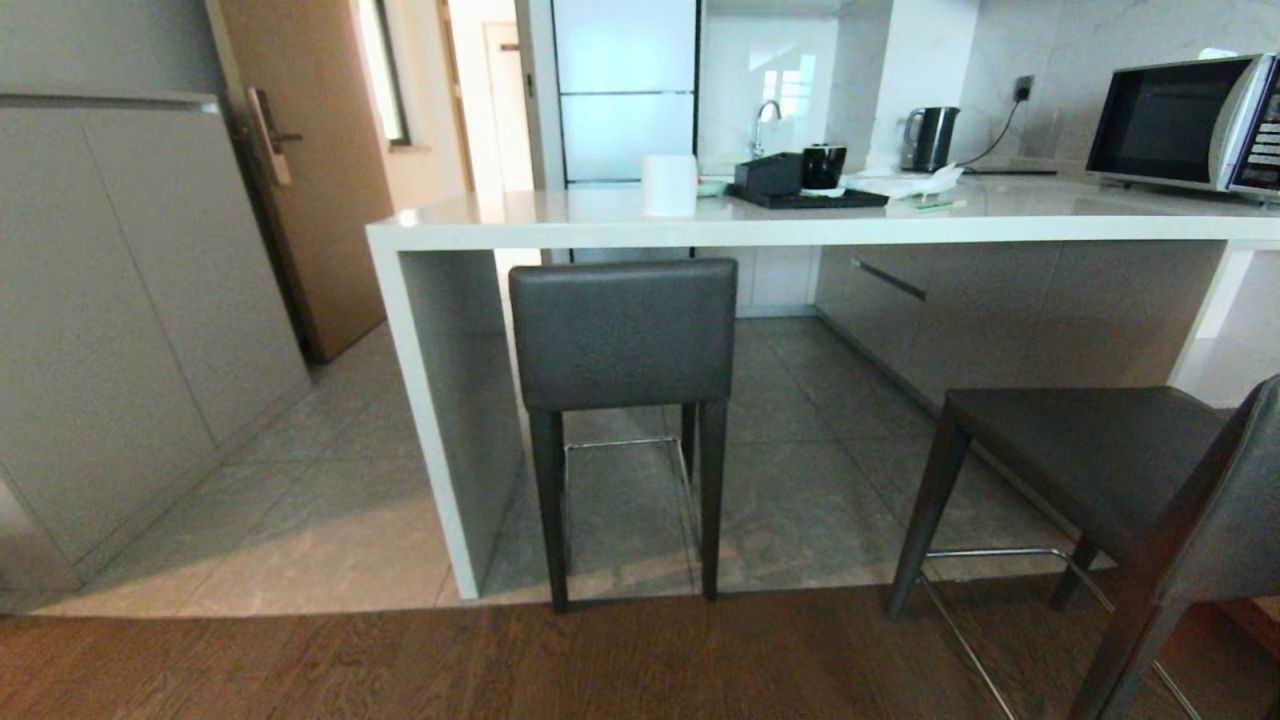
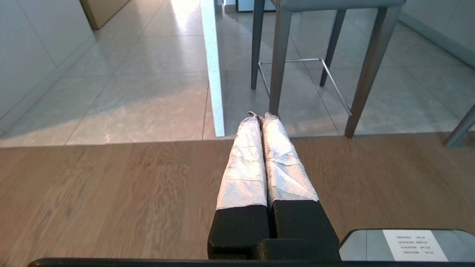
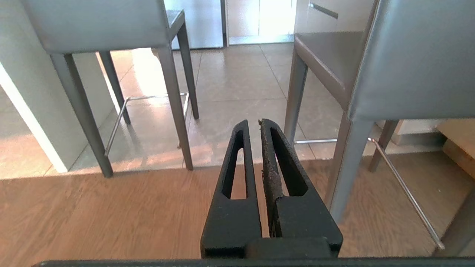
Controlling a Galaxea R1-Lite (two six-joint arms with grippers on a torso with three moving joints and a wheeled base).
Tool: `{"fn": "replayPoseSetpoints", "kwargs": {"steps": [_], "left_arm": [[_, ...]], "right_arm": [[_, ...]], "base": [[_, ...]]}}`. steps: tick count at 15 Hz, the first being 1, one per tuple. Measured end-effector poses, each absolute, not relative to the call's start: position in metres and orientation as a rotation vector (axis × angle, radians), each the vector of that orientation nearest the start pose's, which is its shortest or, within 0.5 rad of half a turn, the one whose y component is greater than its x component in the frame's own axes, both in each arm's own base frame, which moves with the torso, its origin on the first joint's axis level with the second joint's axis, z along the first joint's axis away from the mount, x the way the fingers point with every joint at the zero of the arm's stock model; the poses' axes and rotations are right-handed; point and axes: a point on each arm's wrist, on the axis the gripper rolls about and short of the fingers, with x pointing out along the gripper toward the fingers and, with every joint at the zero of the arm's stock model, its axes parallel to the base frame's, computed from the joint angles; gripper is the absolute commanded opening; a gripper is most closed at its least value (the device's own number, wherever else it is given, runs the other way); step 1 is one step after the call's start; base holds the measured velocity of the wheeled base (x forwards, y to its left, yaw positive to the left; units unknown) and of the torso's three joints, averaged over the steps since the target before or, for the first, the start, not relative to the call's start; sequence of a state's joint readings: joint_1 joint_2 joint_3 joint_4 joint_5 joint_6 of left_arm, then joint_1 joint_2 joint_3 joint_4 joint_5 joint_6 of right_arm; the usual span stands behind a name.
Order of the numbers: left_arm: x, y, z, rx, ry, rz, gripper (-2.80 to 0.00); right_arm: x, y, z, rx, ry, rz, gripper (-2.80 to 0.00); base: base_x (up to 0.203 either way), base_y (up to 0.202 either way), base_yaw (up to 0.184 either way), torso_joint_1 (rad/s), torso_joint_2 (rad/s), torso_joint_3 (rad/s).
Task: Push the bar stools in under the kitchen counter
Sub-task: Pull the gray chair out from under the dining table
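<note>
**A:** What do the bar stools look like, and where are they?

**B:** Two matching tall stools. Each has a low rectangular backrest in dark grey leather, a dark square seat, slim dark legs and a thin metal footrest. The left stool (image 1: 622, 335) is tucked in under the kitchen counter (image 1: 800, 228), its backrest just below the counter's edge, beside the white end panel. The right stool (image 1: 1110, 480) stands pulled out and turned at an angle, well clear of the counter, its back legs on the wooden floor (image 1: 400, 660).

**A:** And the counter itself?

**B:** A long, thick, glossy white slab. On top sit a white roll (image 1: 669, 184), a black tray (image 1: 808, 198) with dark items, a kettle (image 1: 931, 138) and a microwave (image 1: 1185, 122).

**A:** What are the grippers doing?

**B:** Neither shows in the head view. The left gripper (image 2: 263, 115), fingers wrapped in pale tape, is closed tight with nothing between them, hanging over the wood floor before the tucked stool. The right gripper (image 3: 253, 124) has its black fingers nearly together, empty, near the pulled-out stool.
</note>
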State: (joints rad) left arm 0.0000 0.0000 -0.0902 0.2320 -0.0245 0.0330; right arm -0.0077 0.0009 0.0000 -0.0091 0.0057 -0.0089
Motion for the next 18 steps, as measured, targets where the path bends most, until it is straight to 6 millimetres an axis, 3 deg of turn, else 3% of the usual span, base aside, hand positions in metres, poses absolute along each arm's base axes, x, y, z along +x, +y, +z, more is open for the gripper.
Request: {"fn": "replayPoseSetpoints", "kwargs": {"steps": [18], "left_arm": [[-0.0314,-0.0005,0.0766,0.031,0.141,-0.027,-2.8]], "right_arm": [[-0.0227,0.0003,0.0764,-0.008,-0.008,-0.002,-2.8]], "base": [[0.194,0.0,0.002,0.003,0.0,0.002]]}}
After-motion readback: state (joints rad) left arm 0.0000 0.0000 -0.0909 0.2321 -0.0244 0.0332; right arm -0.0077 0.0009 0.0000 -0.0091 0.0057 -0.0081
